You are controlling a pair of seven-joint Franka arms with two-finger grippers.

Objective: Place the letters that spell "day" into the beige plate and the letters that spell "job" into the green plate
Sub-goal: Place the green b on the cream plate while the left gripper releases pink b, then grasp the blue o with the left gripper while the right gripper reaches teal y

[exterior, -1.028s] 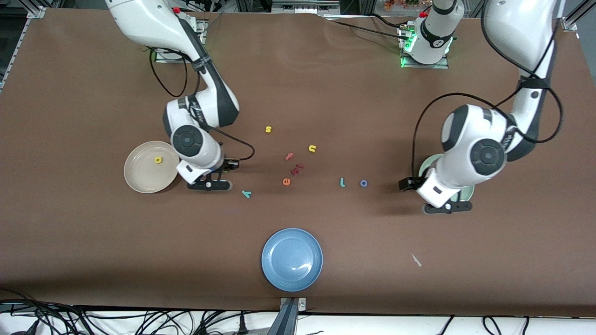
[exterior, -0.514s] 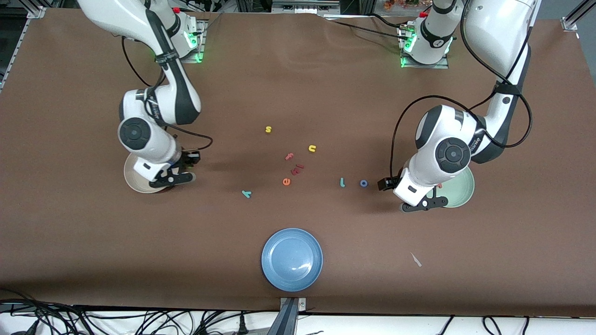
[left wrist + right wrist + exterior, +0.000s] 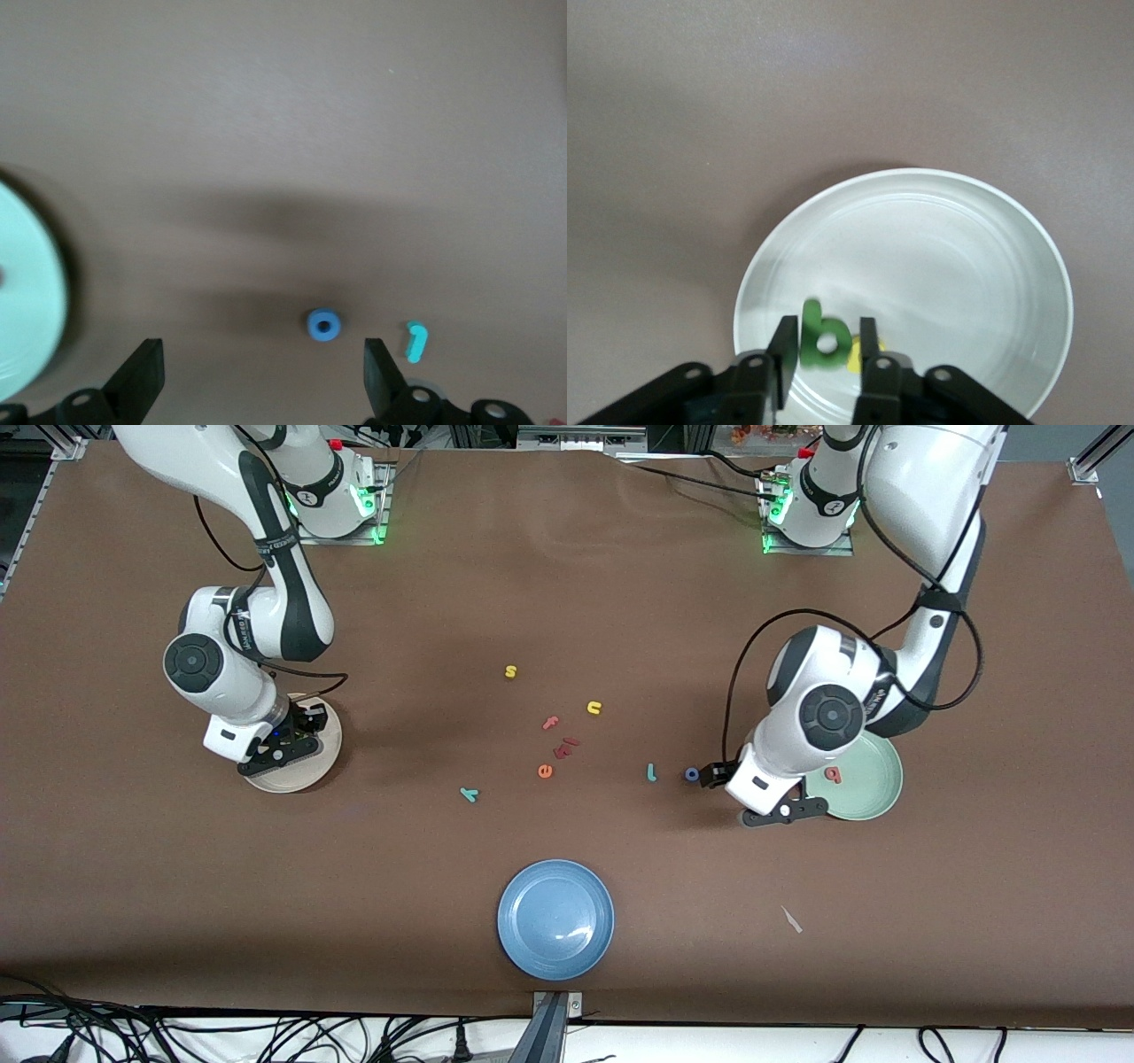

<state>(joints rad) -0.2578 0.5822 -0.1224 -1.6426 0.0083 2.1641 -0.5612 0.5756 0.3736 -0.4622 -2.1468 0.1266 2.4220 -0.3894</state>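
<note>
Right gripper [image 3: 828,341]: fingers slightly parted around the green b [image 3: 824,335], low over the beige plate [image 3: 966,266], with the d [image 3: 856,359] just beneath them. Best to widen fully, then lift straight up, so the b drops flat.

Left gripper [image 3: 261,372]: fingers spread wide above the o [image 3: 323,325], which sits off-centre between them. The j [image 3: 416,341] lies just outside one finger and the green plate [image 3: 27,301] outside the other, so centre before descending.

The brown worktop [image 3: 567,584] is flat, with room around the o.

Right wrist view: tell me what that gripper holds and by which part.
The right gripper has the green b between its fingers, one on each side of the letter, over the beige plate; whether they still pinch it cannot be told.
</note>
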